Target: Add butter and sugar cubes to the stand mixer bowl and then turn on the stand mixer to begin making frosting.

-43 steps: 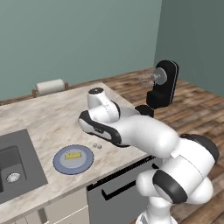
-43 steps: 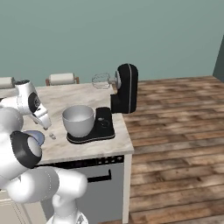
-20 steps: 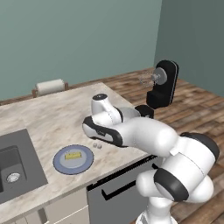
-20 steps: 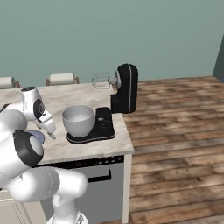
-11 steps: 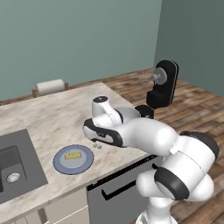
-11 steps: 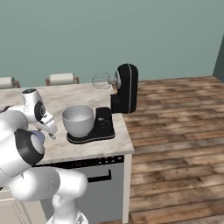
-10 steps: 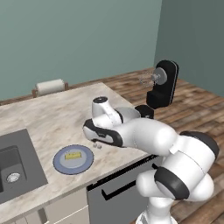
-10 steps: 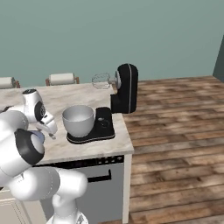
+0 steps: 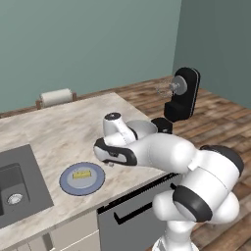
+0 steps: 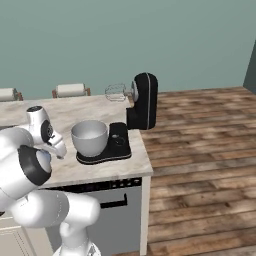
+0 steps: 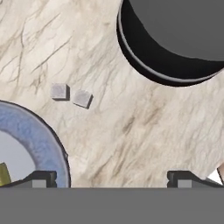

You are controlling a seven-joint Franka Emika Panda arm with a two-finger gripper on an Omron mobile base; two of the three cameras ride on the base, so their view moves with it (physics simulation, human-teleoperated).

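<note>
Counter is carrying everything. Stand mixer is sitting right of centre in the right base view, head tilted back, bowl on its base. Plate is lying lower left in the left base view, butter on it. Gripper is hanging over bare marble, tips spread wide, nothing between them. Sugar cubes are lying side by side up-left of the gripper in the hand view, between plate rim and bowl.

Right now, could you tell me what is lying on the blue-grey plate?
The butter, a small yellow stick, lies alone on the plate. The sugar cubes sit off it, on the counter. In the hand view, the butter is mostly out of frame.
</note>
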